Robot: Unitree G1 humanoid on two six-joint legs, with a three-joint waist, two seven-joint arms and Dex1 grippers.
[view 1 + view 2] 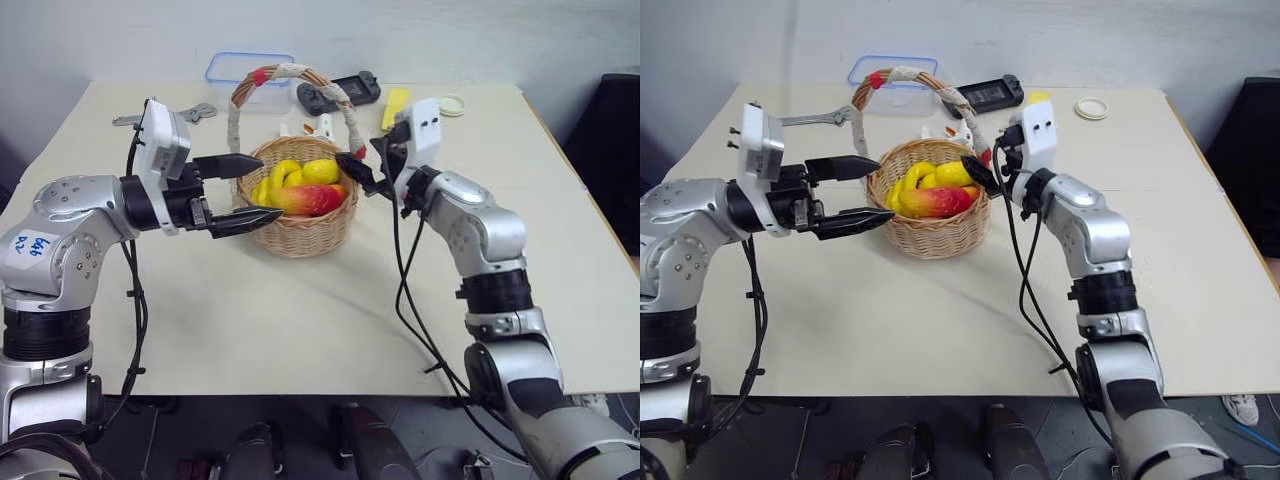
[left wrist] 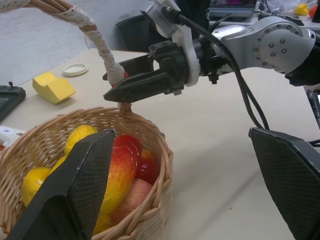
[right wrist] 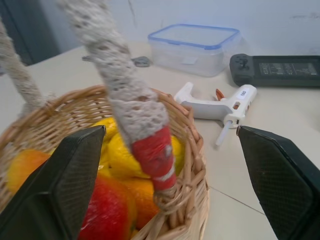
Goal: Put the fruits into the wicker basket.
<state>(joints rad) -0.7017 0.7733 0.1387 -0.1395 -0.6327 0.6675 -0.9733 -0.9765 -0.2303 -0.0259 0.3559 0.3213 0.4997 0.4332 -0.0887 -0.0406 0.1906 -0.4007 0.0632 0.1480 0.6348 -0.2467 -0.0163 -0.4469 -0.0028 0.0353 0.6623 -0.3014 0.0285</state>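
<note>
Fruits (image 1: 303,187) in wicker basket (image 1: 300,232); between left claw (image 1: 247,189), right claw (image 1: 358,172)

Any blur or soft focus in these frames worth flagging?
Right wrist view: basket handle and gripper fingers close up are soft, the glue gun sharper. Left wrist view: near fingers slightly soft. Left eye view: evenly lit, mango crisp.

Pale table (image 1: 300,330) set against plain white wall (image 1: 330,30). Dark chair (image 1: 618,150) seen at right edge. Dark floor (image 1: 300,440) seen below table front.
</note>
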